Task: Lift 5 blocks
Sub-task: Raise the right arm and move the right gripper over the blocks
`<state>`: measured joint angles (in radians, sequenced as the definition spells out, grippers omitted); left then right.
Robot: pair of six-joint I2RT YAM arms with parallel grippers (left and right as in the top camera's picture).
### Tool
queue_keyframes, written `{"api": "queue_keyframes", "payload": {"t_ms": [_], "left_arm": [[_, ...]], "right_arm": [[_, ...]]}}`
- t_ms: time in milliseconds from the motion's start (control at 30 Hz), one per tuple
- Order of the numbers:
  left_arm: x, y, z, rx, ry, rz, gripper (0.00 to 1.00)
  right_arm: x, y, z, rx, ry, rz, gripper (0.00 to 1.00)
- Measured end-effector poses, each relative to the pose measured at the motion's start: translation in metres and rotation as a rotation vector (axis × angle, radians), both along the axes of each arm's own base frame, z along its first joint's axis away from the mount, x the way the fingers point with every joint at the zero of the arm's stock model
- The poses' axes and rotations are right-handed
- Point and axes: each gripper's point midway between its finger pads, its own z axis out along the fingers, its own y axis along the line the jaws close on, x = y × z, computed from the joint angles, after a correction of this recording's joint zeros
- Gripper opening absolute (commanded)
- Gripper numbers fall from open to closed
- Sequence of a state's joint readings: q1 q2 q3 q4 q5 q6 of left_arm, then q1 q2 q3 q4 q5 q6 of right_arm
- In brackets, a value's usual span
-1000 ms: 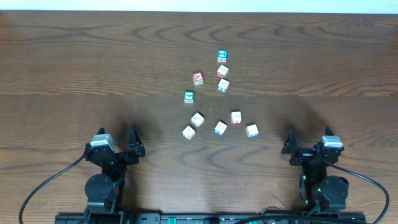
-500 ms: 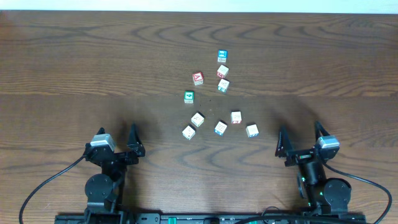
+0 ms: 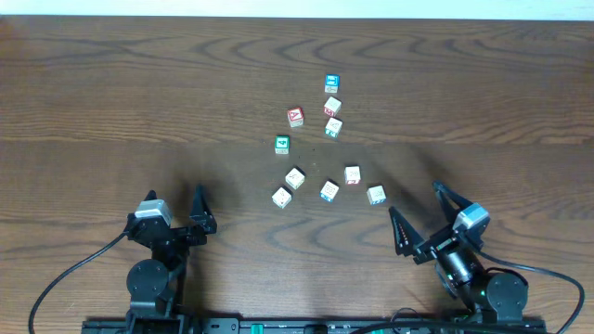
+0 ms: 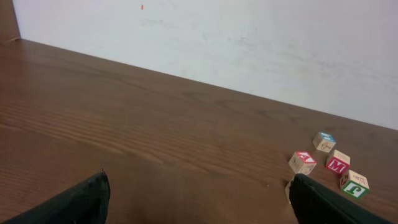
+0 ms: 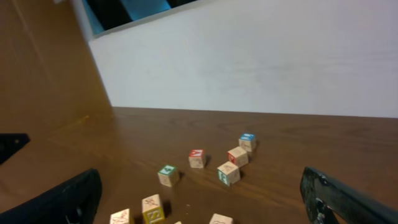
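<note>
Resting on the desk (image 3: 111,93) near centre, ten blocks (image 3: 329,190) form a loose cluster, none touching. Left tool (image 3: 174,199): jaws spread, empty, well apart at the cluster's 9 o'clock. Right tool (image 3: 415,199): spread, empty, near at 3 o'clock.

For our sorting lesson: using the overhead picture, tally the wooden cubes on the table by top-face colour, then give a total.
Pale cream-topped cubes: 7
Red-topped cube: 1
Green-topped cube: 1
Blue-topped cube: 1
Total: 10
</note>
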<state>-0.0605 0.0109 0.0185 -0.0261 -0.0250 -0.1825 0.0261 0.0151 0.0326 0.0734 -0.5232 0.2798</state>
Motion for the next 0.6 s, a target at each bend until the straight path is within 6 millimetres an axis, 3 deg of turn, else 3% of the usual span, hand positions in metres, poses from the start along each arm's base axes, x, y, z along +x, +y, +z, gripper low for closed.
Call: {"api": "queue_keyframes", "payload": {"t_ms": [267,600], "left_arm": [[0.0,0.0,0.0,0.0,0.0,0.0,0.93],[0.0,0.0,0.0,0.0,0.0,0.0,0.92]], "right_arm": [[0.005,-0.009,0.024,-0.089,0.095,-0.061,0.99],[0.048,-0.014,0.011,-0.17,0.539,-0.067,0.99]]}}
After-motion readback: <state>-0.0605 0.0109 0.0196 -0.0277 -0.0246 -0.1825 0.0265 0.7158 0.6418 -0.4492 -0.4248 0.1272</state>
